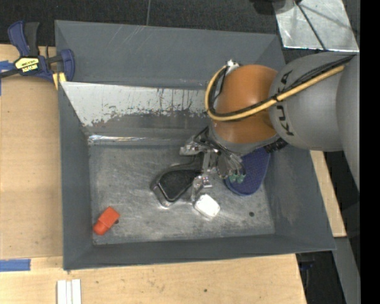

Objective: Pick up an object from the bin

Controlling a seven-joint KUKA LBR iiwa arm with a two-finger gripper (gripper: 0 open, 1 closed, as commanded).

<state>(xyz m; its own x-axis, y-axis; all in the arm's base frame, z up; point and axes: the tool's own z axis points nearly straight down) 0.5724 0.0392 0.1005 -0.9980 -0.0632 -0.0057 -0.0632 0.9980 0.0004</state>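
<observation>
My gripper (208, 164) hangs low over the middle of the bin floor, under the arm's orange cover. Its metal tip comes down beside the right end of a black, rounded object with a silver rim (173, 184), which lies flat just left of it. A small white block (207, 206) rests right below the gripper, close to the black object's lower right edge. A dark blue oval pad (253, 170) lies to the right, partly hidden under the arm.
A small orange piece (106, 220) sits alone near the bin's front left corner. The arm comes in from the right and covers the bin's back right part.
</observation>
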